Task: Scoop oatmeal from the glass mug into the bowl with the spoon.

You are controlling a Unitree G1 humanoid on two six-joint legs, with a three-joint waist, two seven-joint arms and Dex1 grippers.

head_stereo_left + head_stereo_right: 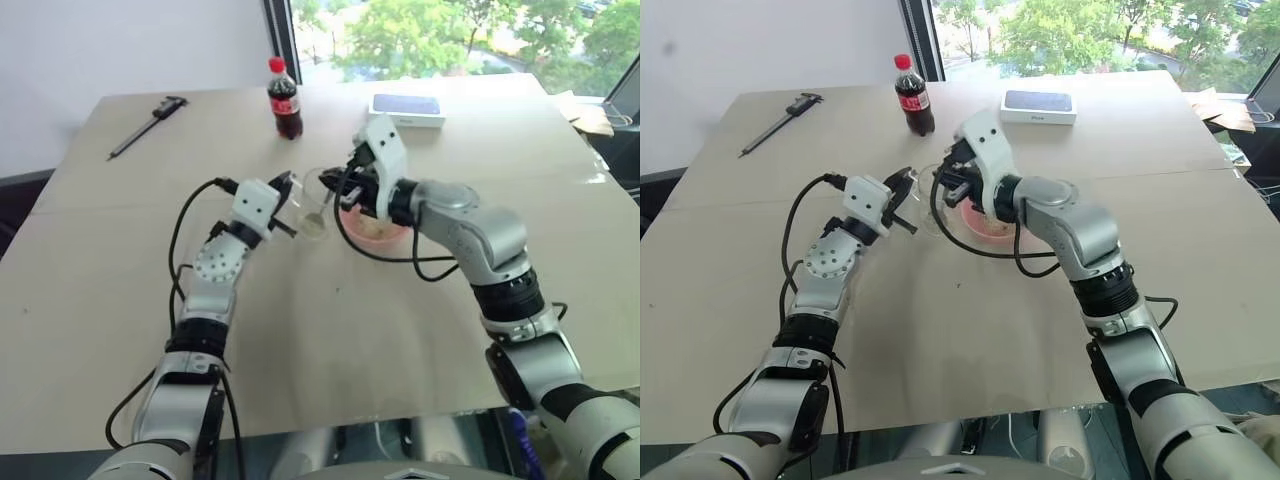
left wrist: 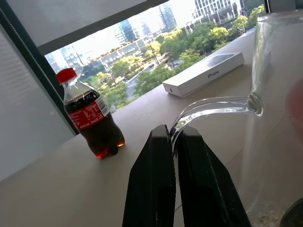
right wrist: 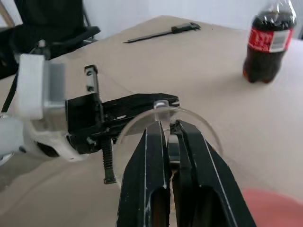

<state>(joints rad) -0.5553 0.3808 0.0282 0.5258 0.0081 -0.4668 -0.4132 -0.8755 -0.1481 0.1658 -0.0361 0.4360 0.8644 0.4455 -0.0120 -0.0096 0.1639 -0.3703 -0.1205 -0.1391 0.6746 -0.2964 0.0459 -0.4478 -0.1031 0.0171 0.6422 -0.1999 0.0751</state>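
the glass mug (image 1: 315,205) is being held upright on the tabletop (image 1: 330,330) just left of the pink bowl (image 1: 385,233), its handle (image 2: 213,108) being pinched by the left end effector (image 2: 174,144). the spoon (image 3: 171,151) is being gripped between the pressed-together fingers of the right end effector (image 3: 169,137) right over the mug rim, with oatmeal (image 1: 315,226) being seen low in the mug. a cola bottle (image 1: 284,98) is being left well behind.

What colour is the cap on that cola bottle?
Red; the cap shows best in the left wrist view.
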